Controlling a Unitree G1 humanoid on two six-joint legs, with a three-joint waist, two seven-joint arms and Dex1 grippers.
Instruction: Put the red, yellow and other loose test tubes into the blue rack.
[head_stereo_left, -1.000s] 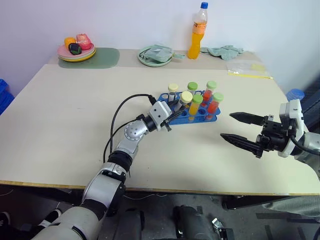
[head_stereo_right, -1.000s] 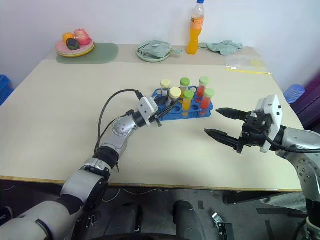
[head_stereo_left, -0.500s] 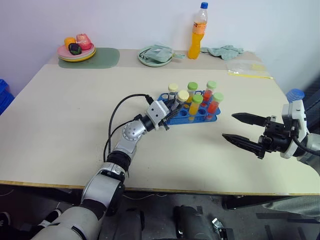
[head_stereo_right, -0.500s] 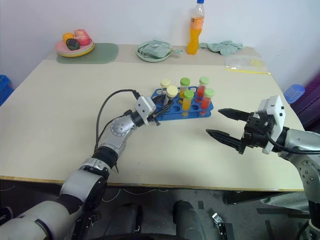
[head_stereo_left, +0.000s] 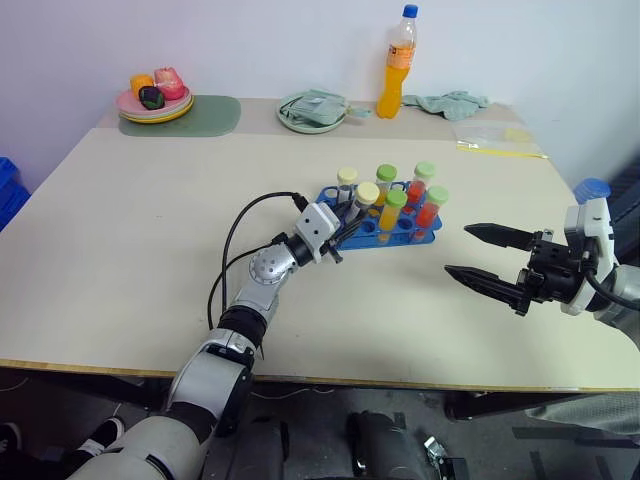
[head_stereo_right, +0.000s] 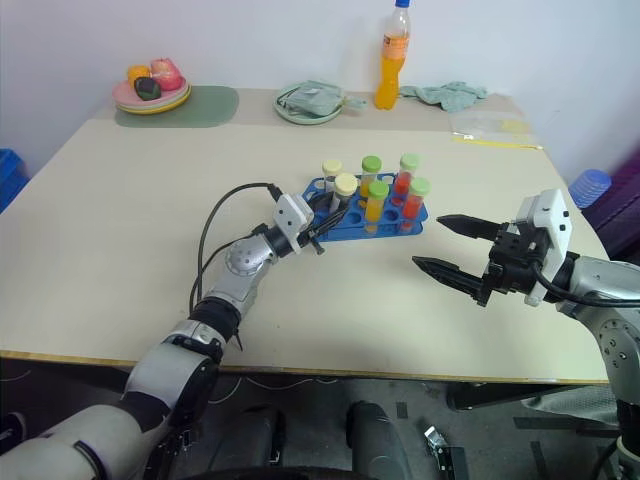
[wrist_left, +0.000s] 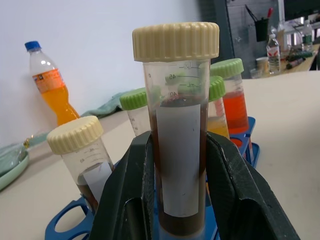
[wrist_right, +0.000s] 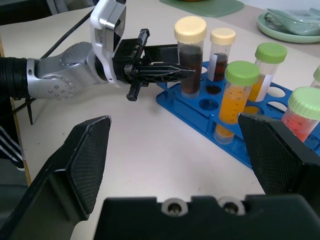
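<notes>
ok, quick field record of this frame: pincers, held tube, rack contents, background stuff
left pincer: shut on the cream-capped tube, tube upright, its foot in the blue rack
right pincer: open, holds nothing, above the table beside the rack
rack contents: six capped tubes, two cream caps, four green
loose tubes on table: none seen
back edge: orange bottle, green plate
</notes>
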